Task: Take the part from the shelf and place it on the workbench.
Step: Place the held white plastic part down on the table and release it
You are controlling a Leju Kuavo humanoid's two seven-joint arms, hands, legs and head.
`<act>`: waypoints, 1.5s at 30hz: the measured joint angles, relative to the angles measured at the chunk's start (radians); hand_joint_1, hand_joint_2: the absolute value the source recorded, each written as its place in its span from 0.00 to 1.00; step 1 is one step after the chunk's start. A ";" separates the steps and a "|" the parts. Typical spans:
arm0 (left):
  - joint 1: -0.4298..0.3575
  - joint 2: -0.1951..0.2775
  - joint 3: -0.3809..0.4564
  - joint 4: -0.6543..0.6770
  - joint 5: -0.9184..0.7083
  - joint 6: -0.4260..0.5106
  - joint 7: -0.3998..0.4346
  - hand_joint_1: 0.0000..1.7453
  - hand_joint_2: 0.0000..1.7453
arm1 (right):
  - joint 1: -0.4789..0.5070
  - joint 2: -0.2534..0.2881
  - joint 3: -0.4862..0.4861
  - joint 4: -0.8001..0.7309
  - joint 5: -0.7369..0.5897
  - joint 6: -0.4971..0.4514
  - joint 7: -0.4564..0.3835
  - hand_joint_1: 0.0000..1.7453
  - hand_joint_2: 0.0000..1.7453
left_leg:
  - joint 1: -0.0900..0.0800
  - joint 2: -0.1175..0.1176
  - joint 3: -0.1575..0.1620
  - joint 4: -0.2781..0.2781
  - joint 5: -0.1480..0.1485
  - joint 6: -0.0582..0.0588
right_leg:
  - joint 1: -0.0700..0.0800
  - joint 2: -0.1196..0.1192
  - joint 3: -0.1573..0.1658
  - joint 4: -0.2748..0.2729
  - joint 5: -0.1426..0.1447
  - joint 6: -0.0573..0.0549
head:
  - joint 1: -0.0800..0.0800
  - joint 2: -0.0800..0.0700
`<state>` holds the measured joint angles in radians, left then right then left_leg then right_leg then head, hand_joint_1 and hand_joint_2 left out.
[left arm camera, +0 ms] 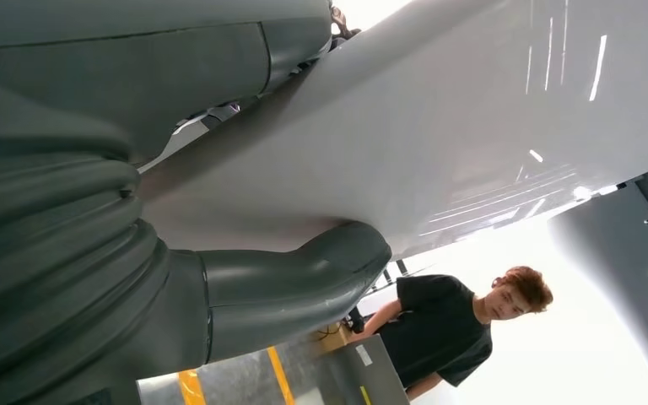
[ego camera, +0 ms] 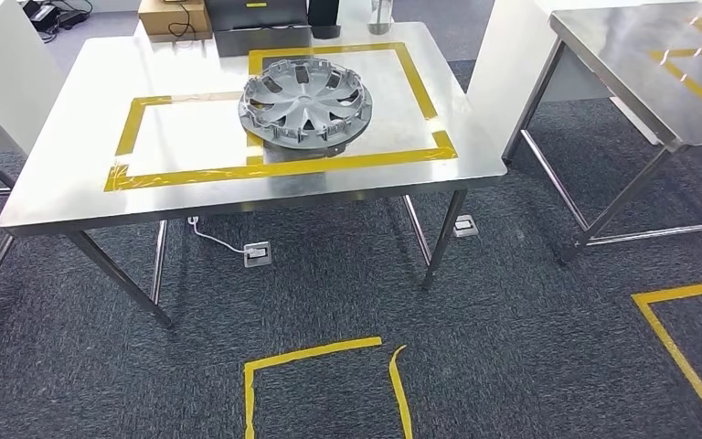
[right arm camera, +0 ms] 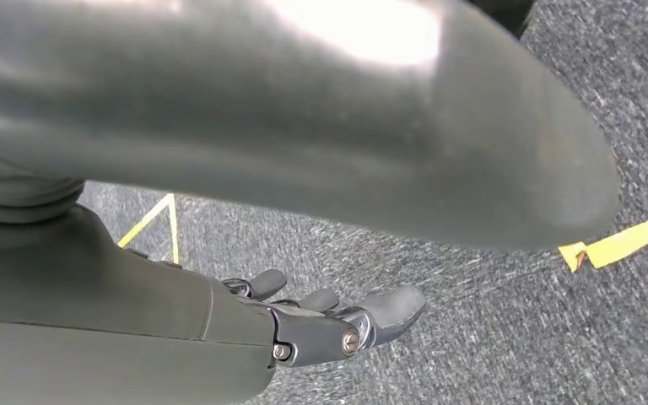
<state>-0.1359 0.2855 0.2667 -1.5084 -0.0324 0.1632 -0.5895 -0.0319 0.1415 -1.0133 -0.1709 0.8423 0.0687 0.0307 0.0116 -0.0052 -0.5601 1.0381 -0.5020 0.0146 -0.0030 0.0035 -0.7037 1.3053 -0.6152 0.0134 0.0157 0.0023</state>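
Yellow tape angles on the dark grey carpet [ego camera: 512,338] are lying nearest, with the steel worktop [ego camera: 55,183] beyond.
Sitting on that worktop, across the taped yellow rectangles, is the silver-grey spoked plastic wheel cover [ego camera: 305,101]. Judging by its look, it is light and fairly stiff but wide, with a smooth face likely to slip; opposite rim edges or the spoke openings are offering the surest hold. Hanging over the carpet, the right hand [right arm camera: 337,325] is holding nothing, its fingers [right arm camera: 392,308] loosely apart. Of the left hand [left arm camera: 287,283], I cannot tell how its fingers are set.
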 joint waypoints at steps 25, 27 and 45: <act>-0.001 -0.003 -0.005 0.011 0.002 -0.003 -0.001 1.00 1.00 | 0.002 -0.003 -0.006 0.000 0.000 0.001 -0.004 0.00 0.00 | 0.014 0.005 -0.059 0.010 0.047 -0.019 | 0.003 0.001 0.211 -0.239 0.052 -0.010 | -0.017 0.000; -0.001 -0.004 -0.005 0.009 0.001 -0.002 -0.001 1.00 1.00 | 0.000 -0.003 -0.006 0.000 0.000 0.001 -0.004 0.00 0.00 | 0.013 0.004 -0.040 0.007 0.032 -0.009 | 0.001 0.001 0.146 -0.135 0.034 -0.003 | -0.014 0.000; 0.002 -0.012 -0.014 0.036 -0.007 -0.020 0.011 1.00 1.00 | 0.003 -0.004 -0.006 0.000 0.009 0.002 -0.004 0.00 0.00 | 0.005 -0.001 -0.098 0.262 -0.132 -0.054 | 0.015 0.011 0.138 -0.279 0.125 -0.070 | -0.011 0.000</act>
<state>-0.1343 0.2737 0.2530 -1.4721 -0.0394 0.1431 -0.5786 -0.0284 0.1378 -1.0192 -0.1708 0.8516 0.0711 0.0267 0.0164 -0.0059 -0.6577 1.3006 -0.6343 -0.0398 0.0118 0.0146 -0.5655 1.0258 -0.4901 -0.0565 0.0048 0.0023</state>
